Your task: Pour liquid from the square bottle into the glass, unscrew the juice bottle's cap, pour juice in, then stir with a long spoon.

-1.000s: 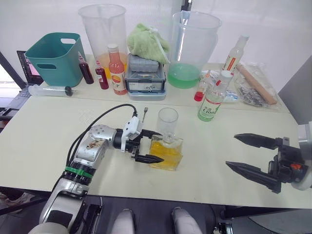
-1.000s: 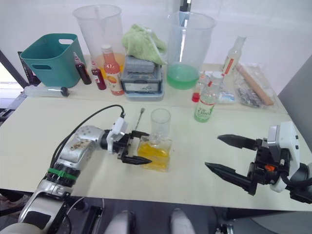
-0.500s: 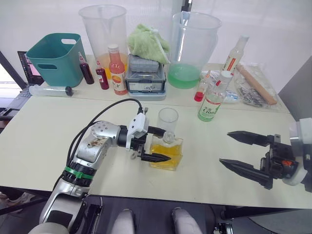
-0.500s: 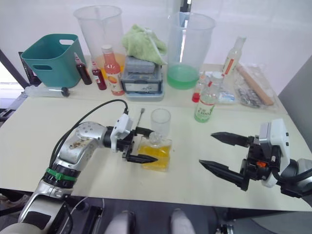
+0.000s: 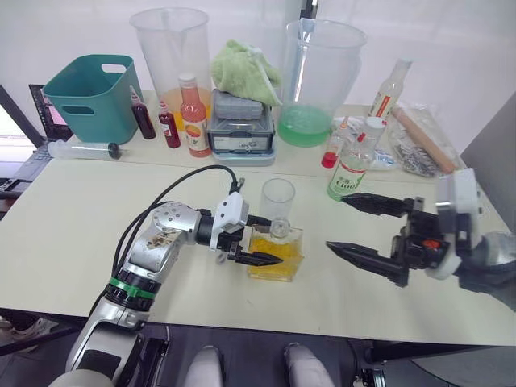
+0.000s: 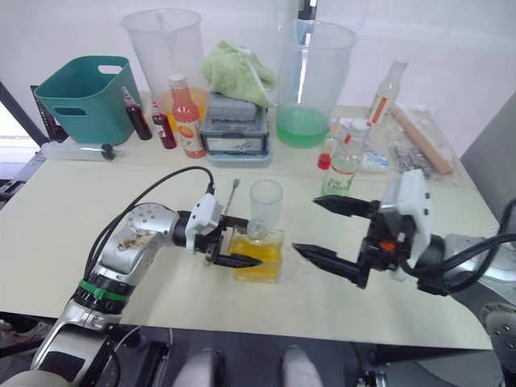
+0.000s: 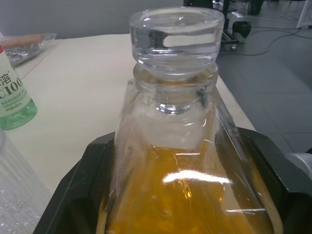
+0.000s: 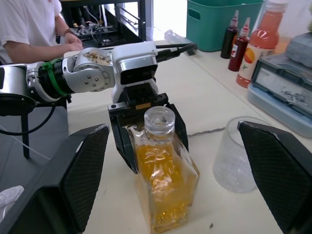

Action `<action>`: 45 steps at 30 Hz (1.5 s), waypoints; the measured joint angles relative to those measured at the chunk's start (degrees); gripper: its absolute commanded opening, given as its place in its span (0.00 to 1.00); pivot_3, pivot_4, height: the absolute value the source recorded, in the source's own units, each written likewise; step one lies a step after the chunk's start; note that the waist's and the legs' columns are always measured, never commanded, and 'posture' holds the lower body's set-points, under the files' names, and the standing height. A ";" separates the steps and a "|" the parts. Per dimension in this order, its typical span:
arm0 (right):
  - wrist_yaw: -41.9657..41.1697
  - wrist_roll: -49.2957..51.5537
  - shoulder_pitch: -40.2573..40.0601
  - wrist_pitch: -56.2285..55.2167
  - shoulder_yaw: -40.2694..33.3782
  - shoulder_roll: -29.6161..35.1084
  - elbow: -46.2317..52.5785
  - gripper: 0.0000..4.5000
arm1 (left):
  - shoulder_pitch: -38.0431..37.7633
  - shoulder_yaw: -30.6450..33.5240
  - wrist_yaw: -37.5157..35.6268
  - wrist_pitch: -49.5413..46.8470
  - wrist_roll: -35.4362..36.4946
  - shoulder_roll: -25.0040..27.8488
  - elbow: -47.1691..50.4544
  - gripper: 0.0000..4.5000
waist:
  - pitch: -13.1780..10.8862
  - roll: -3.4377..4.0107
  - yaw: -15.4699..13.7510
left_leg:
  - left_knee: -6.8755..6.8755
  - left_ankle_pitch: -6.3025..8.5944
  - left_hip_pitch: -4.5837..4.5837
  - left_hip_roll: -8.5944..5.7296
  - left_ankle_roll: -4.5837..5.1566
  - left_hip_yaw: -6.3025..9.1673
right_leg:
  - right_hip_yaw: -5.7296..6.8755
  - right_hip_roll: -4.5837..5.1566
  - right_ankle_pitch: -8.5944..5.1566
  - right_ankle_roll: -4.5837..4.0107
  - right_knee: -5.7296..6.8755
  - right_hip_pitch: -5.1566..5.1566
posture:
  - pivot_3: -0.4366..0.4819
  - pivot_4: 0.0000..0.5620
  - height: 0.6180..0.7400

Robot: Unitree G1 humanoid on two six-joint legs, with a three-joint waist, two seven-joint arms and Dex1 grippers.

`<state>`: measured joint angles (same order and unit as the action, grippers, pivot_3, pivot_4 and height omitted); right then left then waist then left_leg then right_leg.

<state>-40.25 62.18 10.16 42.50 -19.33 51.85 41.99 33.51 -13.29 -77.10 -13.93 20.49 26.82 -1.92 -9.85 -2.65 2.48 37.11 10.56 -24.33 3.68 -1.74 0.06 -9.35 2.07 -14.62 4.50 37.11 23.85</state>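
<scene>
While the square bottle (image 5: 276,252) stood at frame centre just in front of the glass (image 5: 277,199), it was clasped at its sides by the left gripper (image 5: 256,239), presumably for pouring; the right gripper (image 5: 352,225) was held wide apart nearby.

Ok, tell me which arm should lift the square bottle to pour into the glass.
Left. The left gripper already has its fingers on either side of the square bottle, right beside the glass. The right gripper hangs open, apart from the bottle.
</scene>
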 measured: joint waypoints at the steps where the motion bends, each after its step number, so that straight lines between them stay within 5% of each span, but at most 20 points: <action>1: 1.00 -0.12 1.52 0.21 1.40 -0.58 0.00 1.00 | -0.11 0.04 0.12 -0.08 -0.01 0.01 0.19 0.62 | 0.00 0.00 -0.01 | 0.00 0.00 0.00 0.00 0.00 0.00 | 0.00 0.00 0.02 -0.04 0.00 0.01 | 0.48 0.27 0.83; 5: 5.60 -5.47 11.17 0.64 13.16 -5.65 -0.50 1.00 | -0.86 0.31 1.25 -1.54 -0.03 0.48 1.89 0.62 | 0.01 0.03 0.18 | -0.01 0.00 0.00 0.02 0.00 0.00 | 0.01 -0.02 0.01 -0.04 0.05 0.09 | 0.48 0.27 0.83; 13: 6.59 -14.32 13.87 0.62 24.55 -11.02 -3.05 1.00 | -1.89 0.17 2.79 -2.58 0.01 0.62 4.08 0.62 | 0.02 0.04 -0.07 | 0.00 0.00 -0.13 0.02 0.00 0.00 | 0.04 -0.01 0.10 -0.22 0.05 0.18 | 0.48 0.27 0.83; 24: 4.70 -17.13 13.75 0.62 25.37 -12.68 -5.71 0.24 | -2.69 0.18 3.93 -2.91 -0.01 0.75 5.21 0.62 | 0.02 0.04 -0.09 | 0.00 0.00 -0.12 0.02 0.00 0.01 | 0.05 -0.01 0.10 -0.21 0.05 0.16 | 0.48 0.27 0.83; 45: 6.34 -5.73 20.69 7.16 18.67 -15.62 -8.03 0.24 | -2.85 -0.50 4.59 -2.16 -0.40 0.83 5.33 0.62 | 0.01 0.12 0.07 | 0.00 0.00 -0.32 0.01 0.01 0.06 | 0.09 -0.01 0.11 -0.23 0.05 0.33 | 0.48 0.27 0.83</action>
<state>-33.91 56.45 30.84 49.66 -0.66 36.23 33.96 30.66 -13.79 -72.52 -16.09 20.10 27.65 3.41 -9.83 -2.53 2.55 37.11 10.56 -24.65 3.69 -1.74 0.12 -9.25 2.06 -14.50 4.27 37.17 24.18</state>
